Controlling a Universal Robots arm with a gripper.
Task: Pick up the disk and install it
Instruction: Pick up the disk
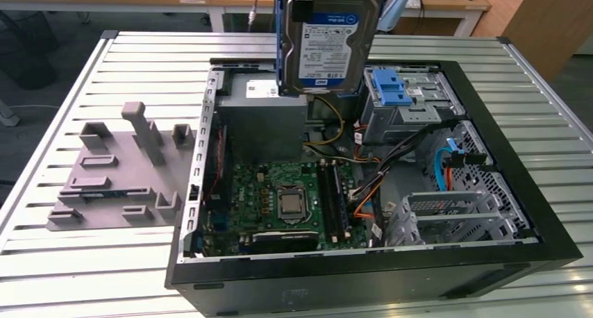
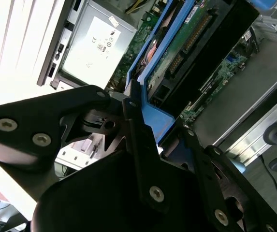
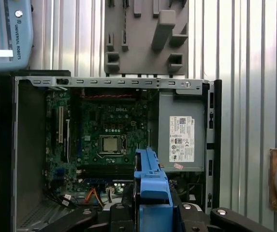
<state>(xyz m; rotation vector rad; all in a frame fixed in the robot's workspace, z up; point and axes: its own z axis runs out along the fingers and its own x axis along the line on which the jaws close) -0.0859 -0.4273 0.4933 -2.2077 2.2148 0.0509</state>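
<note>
Blue-framed disk (image 1: 326, 44) upright above open computer case (image 1: 371, 285) | claw (image 3: 152, 205) clamped on its frame

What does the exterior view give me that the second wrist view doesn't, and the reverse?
Exterior view: the white-and-blue labelled face of the silver-grey rectangular disk, held upright above the open black computer case, plus the grey moulded holder block on the slatted metal table. Second wrist view: the black pincer clamped on the disk's blue plastic carrier frame, and the disk's green circuit-board underside. Both: the disk itself, the green motherboard and the grey power supply box.
</note>
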